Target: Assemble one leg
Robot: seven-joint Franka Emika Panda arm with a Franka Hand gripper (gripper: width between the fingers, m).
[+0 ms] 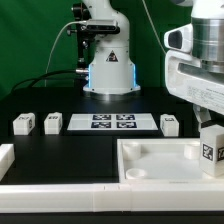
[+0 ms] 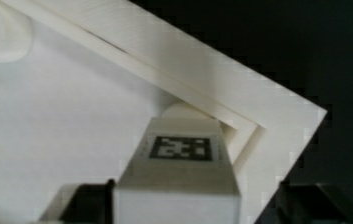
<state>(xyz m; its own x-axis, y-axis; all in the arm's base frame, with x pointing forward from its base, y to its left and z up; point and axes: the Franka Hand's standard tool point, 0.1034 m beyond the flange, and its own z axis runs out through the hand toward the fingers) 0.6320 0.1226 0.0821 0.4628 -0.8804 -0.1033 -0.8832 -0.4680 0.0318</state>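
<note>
Fingers [image 2: 91,200] are opening around the leg [image 2: 178,150], which stands upright over the corner of the tray [image 2: 84,120] — likely its socket. Best keep it plumb, centre it, then press and twist gently — no side push.

No legible text; only black-and-white fiducial tags on the leg [image 1: 209,152], the marker board [image 1: 78,122] and the other white blocks

The leg [image 2: 178,172] and the tray [image 2: 191,70] look like smooth white plastic with a soft sheen. The bench [image 1: 70,150] is matt black.
</note>
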